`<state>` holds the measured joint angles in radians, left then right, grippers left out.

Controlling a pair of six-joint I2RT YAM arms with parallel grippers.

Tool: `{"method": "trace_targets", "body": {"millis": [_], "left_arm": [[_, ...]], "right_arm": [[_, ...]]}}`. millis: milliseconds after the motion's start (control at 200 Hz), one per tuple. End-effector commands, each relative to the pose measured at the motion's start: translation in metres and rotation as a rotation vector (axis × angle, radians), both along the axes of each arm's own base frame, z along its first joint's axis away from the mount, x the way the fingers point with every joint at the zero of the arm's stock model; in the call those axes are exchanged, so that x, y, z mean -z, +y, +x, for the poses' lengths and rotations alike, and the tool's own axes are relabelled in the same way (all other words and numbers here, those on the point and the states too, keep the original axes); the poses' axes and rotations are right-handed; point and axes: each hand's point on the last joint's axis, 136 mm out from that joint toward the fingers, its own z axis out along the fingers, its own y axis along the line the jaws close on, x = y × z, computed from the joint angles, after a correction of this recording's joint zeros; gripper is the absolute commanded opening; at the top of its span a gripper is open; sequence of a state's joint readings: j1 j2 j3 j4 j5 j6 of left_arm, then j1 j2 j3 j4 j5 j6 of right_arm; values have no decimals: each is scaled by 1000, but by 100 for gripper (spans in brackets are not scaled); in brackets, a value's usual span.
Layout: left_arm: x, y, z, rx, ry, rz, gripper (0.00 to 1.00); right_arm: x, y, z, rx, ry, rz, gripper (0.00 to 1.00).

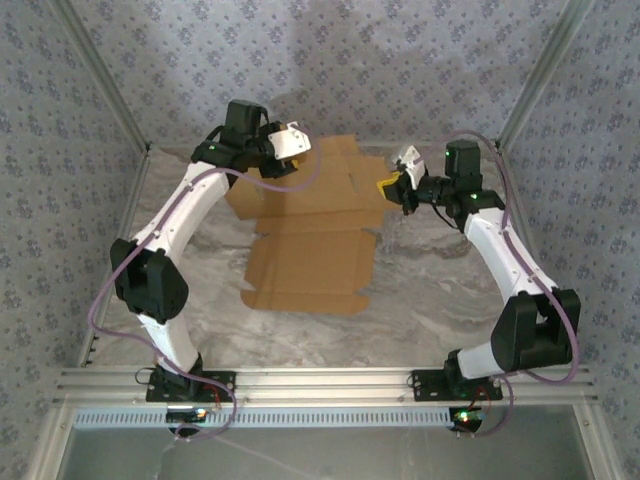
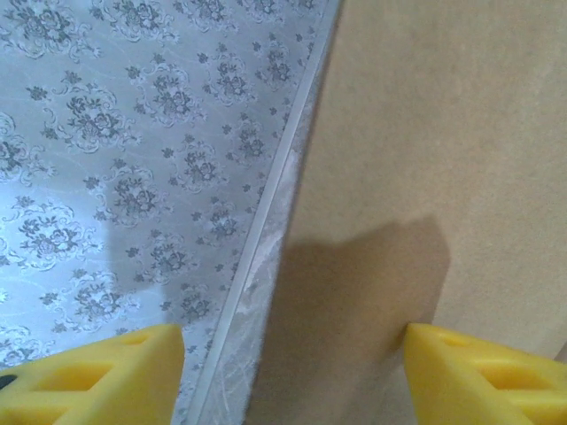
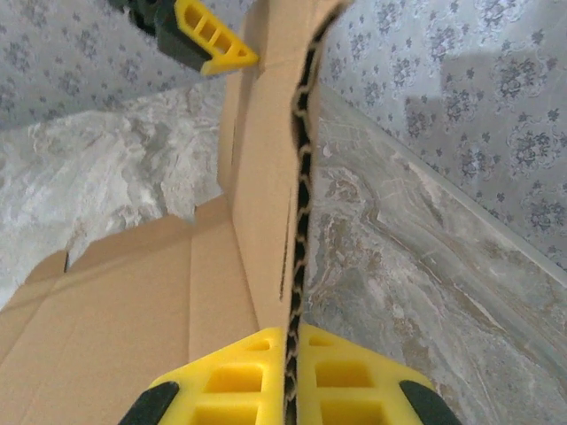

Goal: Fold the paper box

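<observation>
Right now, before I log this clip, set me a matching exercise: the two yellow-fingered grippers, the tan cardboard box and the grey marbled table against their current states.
Things:
1. left gripper, yellow foam fingers
2. right gripper, yellow foam fingers
3. tan-brown cardboard paper box
4. grey marbled table top

States:
a. lies mostly flat, one side panel raised
b. shut on a cardboard edge
c. bears the cardboard
d. jaws open, gripping nothing

Pairs: 1-d, 2-b, 3-a, 4-c.
</observation>
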<state>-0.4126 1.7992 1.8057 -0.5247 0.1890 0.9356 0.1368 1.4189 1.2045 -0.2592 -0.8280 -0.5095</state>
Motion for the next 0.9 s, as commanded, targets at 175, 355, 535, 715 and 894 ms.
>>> {"method": "trace_targets", "body": {"millis": [175, 355, 535, 715, 894], "left_arm": [[-36, 21, -36, 98, -33, -48, 62], [-28, 32, -39, 96, 14, -97, 64], [-31, 36, -40, 102, 65, -209, 66], [-30, 28, -43, 140, 113, -246, 70], [-15, 16, -54, 184, 182, -228, 55]], "right_arm": [[-8, -1, -10, -32, -119, -102, 7], [-12, 4, -15, -53, -145, -138, 7], [-19, 9, -23, -76, -171, -141, 7], [-23, 14, -33, -91, -204, -167, 8], [-29, 14, -36, -87, -224, -168, 8]]}}
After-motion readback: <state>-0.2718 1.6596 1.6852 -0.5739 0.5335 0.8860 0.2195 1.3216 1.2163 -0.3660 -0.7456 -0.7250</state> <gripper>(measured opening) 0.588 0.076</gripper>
